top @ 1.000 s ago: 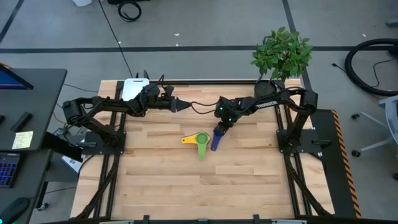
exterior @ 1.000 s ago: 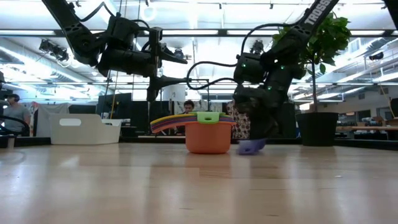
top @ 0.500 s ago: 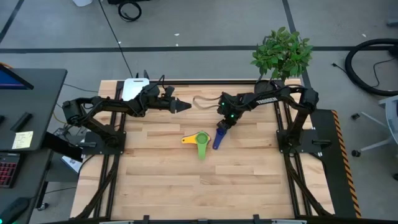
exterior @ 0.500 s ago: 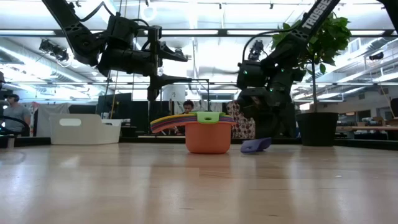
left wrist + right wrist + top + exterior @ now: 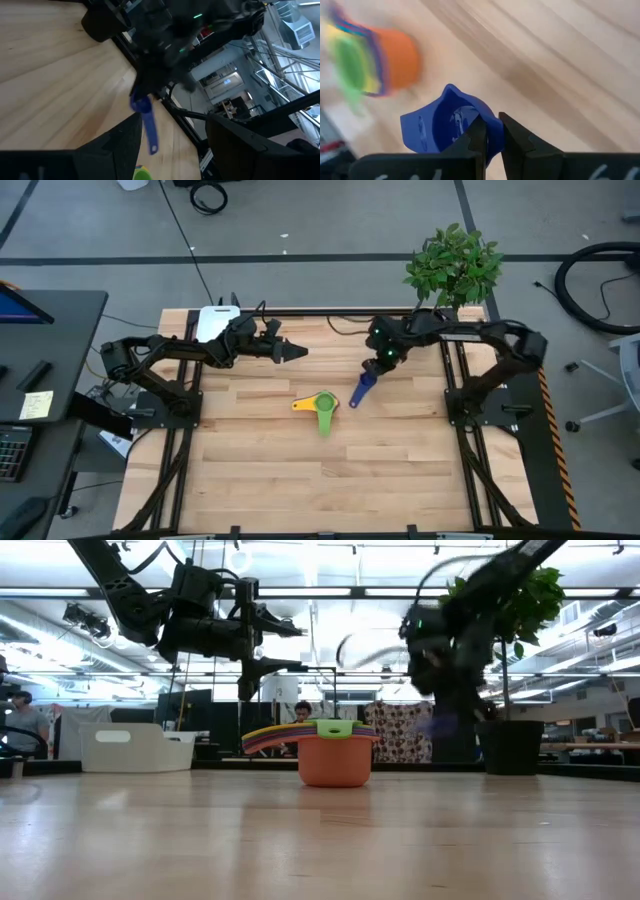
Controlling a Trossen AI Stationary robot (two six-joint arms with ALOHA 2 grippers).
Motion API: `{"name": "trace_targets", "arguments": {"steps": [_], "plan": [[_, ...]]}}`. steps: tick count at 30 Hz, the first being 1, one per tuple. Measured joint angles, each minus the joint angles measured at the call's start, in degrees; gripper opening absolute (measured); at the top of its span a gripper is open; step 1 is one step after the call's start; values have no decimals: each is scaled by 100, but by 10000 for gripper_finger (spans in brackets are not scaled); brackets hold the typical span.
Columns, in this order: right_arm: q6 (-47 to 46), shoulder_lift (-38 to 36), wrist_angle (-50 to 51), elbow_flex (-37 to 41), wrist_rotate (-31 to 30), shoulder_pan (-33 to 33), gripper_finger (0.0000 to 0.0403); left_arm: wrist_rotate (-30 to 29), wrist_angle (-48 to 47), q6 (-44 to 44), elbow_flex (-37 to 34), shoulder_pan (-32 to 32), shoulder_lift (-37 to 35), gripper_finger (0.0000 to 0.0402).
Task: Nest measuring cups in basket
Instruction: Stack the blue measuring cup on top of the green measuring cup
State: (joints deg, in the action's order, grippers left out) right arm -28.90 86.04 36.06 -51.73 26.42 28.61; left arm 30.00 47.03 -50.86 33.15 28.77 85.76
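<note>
Writing: none readable.
Right gripper (image 5: pixel 490 132): clamped on the dark blue cup (image 5: pixel 447 125), lifted off the bench (image 5: pixel 300 470).
Left gripper (image 5: pixel 298 351): fingers apart, empty, hovering.
Nested cups (image 5: pixel 322 408): on the bench, beside and below the right gripper.

Dark blue cup (image 5: pixel 451 126), orange cup (image 5: pixel 334 760), white basket (image 5: pixel 137 747).

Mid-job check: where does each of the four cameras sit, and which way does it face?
High: overhead, straight down; both arms, right pincer holding dark blue cup.
Low: tabletop level, facing the nested cup stack; arms overhead.
Left wrist: faces the right arm and blue cup; left pincer open.
Right wrist: own fingers gripping cup.
Shared: blue cup.
</note>
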Motion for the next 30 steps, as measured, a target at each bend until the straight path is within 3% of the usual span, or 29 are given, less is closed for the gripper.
{"name": "trace_targets", "arguments": {"steps": [7, 14, 23, 30], "plan": [[-343, -406, 508, -1121, -438, -591, 38, -7, 22, 0, 0, 4, 0, 224], [193, 779, 1031, -2455, -565, -1049, 38, 91, 258, 1, 0, 4, -2, 224], [1093, 2115, 965, -3483, 479, -1306, 38, 584, 606, -122, 0, 98, -4, 224], [1294, 2479, 847, -3657, 619, -1572, 38, 925, 900, -381, 0, 268, -4, 224]]}}
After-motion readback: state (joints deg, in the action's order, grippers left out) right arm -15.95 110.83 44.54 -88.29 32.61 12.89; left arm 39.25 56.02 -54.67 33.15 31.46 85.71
